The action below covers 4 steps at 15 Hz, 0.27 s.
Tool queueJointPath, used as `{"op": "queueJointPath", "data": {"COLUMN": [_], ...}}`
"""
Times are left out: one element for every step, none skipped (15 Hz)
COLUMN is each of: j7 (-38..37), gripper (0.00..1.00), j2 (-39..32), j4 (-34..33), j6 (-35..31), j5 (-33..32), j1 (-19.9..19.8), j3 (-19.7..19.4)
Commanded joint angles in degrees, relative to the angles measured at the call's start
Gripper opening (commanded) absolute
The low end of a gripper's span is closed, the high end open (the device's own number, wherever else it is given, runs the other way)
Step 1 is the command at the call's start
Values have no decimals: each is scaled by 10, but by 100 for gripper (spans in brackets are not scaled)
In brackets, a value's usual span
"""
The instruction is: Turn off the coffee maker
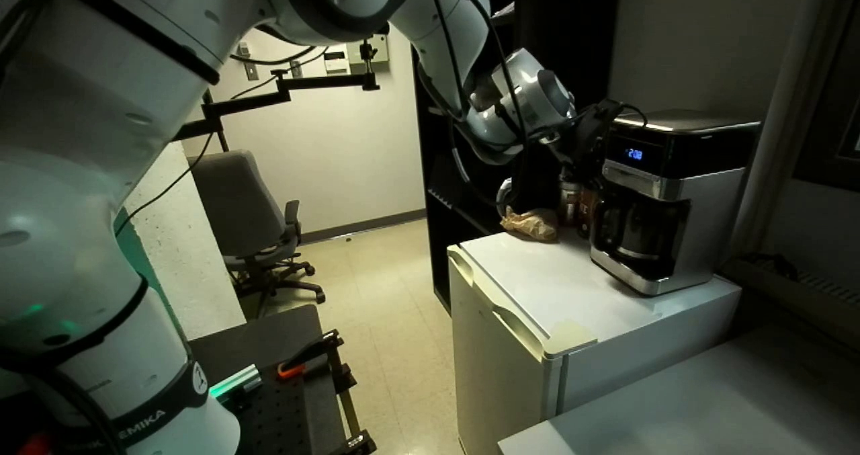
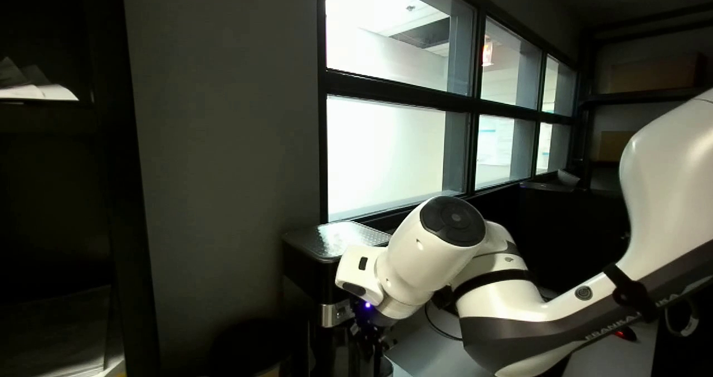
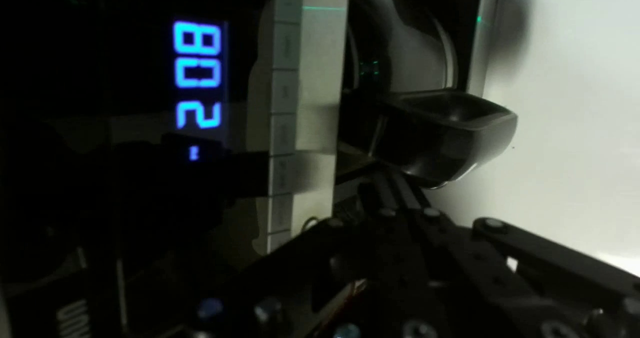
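Note:
The coffee maker is a boxy silver-and-black machine standing upright. Its blue display is lit and reads 2:08. In the wrist view the picture is turned sideways, with the display beside a labelled button strip. The dark carafe has its black handle jutting out. My gripper is shut and empty, its tips close to the carafe handle; I cannot tell whether they touch. In an exterior view the gripper is a dark shape at the machine's front. In an exterior view my arm partly hides the coffee maker.
The coffee maker stands on a white cabinet-like box. A crumpled brown bag and some jars sit on it behind the gripper. A white table is in front. A windowed wall rises behind.

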State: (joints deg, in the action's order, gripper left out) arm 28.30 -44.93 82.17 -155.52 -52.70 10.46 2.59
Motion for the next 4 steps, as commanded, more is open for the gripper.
{"op": "queueJointPath", "data": {"j7": [20, 22, 25, 28], "gripper": [0, 0, 0, 0], "j2": [67, 79, 94, 108], "j4": [88, 104, 125, 144], "j6": [26, 27, 22, 19], "j5": [43, 54, 66, 77], "j1": [-24, -29, -36, -41], "j3": [36, 43, 50, 55]}}
